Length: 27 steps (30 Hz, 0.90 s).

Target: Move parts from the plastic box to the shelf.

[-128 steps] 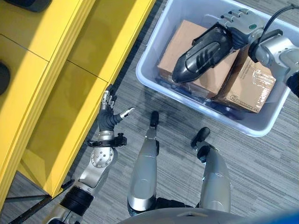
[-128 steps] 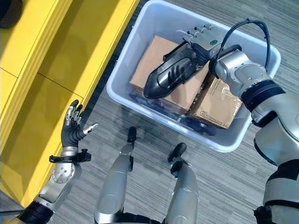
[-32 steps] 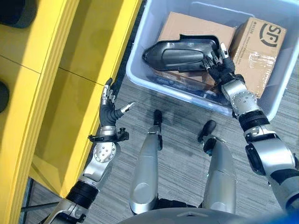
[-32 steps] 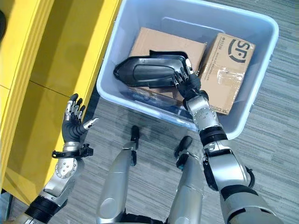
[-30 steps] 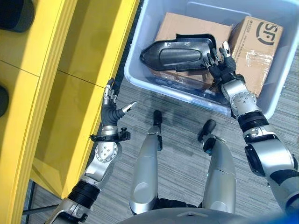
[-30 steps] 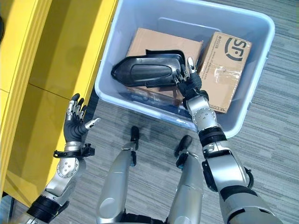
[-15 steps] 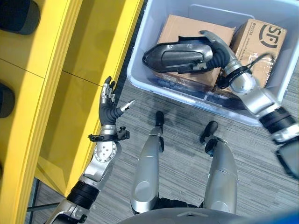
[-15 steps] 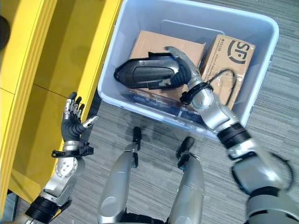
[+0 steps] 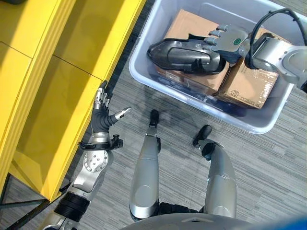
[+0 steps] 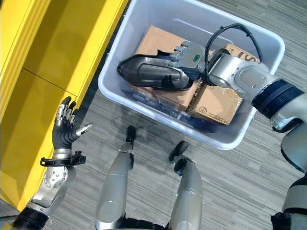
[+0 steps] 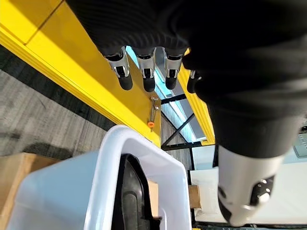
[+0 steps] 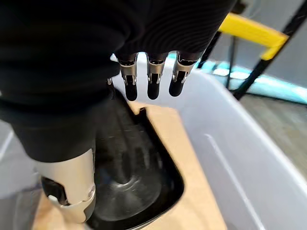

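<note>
A long black moulded part (image 9: 184, 55) lies across the cardboard boxes inside the pale plastic box (image 9: 142, 48). My right hand (image 9: 229, 39) reaches in from the right, back upward, and lies over the part's right end. In the right wrist view its fingers (image 12: 154, 76) are straight above the part (image 12: 129, 177), with the thumb beside it. My left hand (image 9: 101, 120) is held up open and holds nothing, just beside the front edge of the yellow shelf (image 9: 57, 72).
Two cardboard boxes fill the plastic box: one under the part (image 9: 189, 21), one at the right (image 9: 252, 81). The box stands on grey carpet (image 9: 268, 167) close to the shelf's corner. The shelf's lower board (image 10: 29, 124) lies left of my left hand.
The part went from slanted to lying level across the boxes. My right arm swung from the near side round to the right, hand now back-up over the part's end. The camera shifted.
</note>
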### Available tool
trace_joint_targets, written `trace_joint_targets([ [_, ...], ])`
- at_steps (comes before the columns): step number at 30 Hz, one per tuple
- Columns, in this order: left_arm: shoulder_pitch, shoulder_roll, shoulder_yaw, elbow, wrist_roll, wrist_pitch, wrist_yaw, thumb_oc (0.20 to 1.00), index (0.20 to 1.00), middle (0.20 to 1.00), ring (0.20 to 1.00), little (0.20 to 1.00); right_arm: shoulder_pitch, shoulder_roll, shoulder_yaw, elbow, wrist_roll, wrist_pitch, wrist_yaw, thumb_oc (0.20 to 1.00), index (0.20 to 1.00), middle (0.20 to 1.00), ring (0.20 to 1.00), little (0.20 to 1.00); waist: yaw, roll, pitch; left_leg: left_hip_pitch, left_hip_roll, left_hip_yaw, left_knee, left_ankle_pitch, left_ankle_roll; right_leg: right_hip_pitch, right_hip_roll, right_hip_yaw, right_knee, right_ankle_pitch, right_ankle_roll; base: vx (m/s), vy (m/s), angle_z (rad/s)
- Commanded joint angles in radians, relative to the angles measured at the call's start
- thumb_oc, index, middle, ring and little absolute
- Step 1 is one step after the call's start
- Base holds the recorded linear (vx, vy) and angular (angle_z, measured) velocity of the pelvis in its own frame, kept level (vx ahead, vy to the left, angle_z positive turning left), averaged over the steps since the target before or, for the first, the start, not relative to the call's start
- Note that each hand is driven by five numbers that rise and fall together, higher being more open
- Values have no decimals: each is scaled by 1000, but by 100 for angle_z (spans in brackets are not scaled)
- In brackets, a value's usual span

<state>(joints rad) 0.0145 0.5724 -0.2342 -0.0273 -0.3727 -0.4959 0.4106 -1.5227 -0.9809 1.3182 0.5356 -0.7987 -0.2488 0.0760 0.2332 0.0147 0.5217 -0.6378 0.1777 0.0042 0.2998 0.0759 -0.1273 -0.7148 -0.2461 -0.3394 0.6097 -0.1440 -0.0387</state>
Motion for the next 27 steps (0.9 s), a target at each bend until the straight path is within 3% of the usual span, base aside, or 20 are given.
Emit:
trace_joint_targets([
  [1, 33, 27, 48, -51, -1, -59, -31, 1000, 1000, 1000, 1000, 1000, -67, -12, 33, 34, -125, -90, 66, 1000, 1000, 1000, 1000, 1000, 33, -4, -2, -60, 16, 51, 52, -18, 50, 65, -7, -20, 11, -15, 67, 28, -81, 18],
  [4, 35, 26, 55, -50, -16, -53, -61, 1000, 1000, 1000, 1000, 1000, -53, 21, 9, 111, -186, -96, -26, 1000, 1000, 1000, 1000, 1000, 52, 8, -2, -89, 15, 34, 64, -15, 49, 39, -18, -29, 53, -30, 60, 40, -70, 12],
  [8, 40, 16, 64, -41, -11, -61, -82, 1000, 1000, 1000, 1000, 1000, -27, 55, -24, 177, -313, -53, -184, 1000, 1000, 1000, 1000, 1000, 70, 19, -2, -143, 14, 10, 88, -16, 50, -9, -25, -37, 111, -54, 51, 39, -68, 18],
  [14, 29, 6, 61, -22, -11, -83, -93, 1000, 1000, 1000, 1000, 1000, 32, 121, -68, 265, -383, 17, -195, 1000, 1000, 1000, 1000, 1000, 90, 40, -2, -221, 12, -17, 122, -19, 50, -80, -36, -42, 175, -82, 39, 26, -66, 10],
  [15, 26, 6, 62, -21, -12, -82, -95, 1000, 1000, 1000, 1000, 1000, 46, 138, -76, 296, -342, 64, -157, 1000, 1000, 1000, 1000, 1000, 96, 46, -2, -239, 11, -26, 135, -21, 51, -97, -40, -43, 195, -90, 36, 43, -111, 5],
  [17, 28, -1, 67, -19, -13, -91, -122, 1000, 1000, 1000, 1000, 1000, 70, 163, -81, 386, -18, 89, -105, 1000, 1000, 1000, 1000, 1000, 108, 55, -2, -267, 7, -40, 149, -23, 52, -116, -41, -48, 214, -98, 31, 33, -103, 13],
  [18, 28, -2, 67, -17, -15, -92, -130, 1000, 1000, 1000, 1000, 1000, 78, 166, -82, 400, 102, 96, -113, 1000, 1000, 1000, 1000, 1000, 108, 56, -2, -272, 7, -42, 152, -23, 52, -121, -41, -49, 218, -99, 32, 32, -80, 14],
  [20, 24, -5, 59, -14, -42, -83, -142, 1000, 1000, 1000, 1000, 1000, 112, 201, -134, 415, 514, 199, -187, 1000, 1000, 1000, 1000, 1000, 103, 63, -2, -281, 9, -45, 170, -36, 50, -136, -46, -43, 230, -102, 29, 31, -52, 13],
  [23, 20, -15, 54, -17, -18, -89, -124, 1000, 1000, 1000, 1000, 1000, 158, 223, -207, 463, 531, 206, -169, 1000, 1000, 1000, 1000, 1000, 99, 69, -2, -280, 11, -41, 172, -40, 50, -138, -48, -39, 229, -104, 28, 3, -1, 3],
  [27, 4, -28, 31, -32, -4, -70, -102, 1000, 1000, 1000, 1000, 1000, 250, 260, -352, 566, 687, 248, -162, 1000, 1000, 1000, 1000, 1000, 88, 94, -2, -275, 9, -30, 166, -43, 52, -144, -53, -27, 221, -100, 28, -5, 13, 5],
])
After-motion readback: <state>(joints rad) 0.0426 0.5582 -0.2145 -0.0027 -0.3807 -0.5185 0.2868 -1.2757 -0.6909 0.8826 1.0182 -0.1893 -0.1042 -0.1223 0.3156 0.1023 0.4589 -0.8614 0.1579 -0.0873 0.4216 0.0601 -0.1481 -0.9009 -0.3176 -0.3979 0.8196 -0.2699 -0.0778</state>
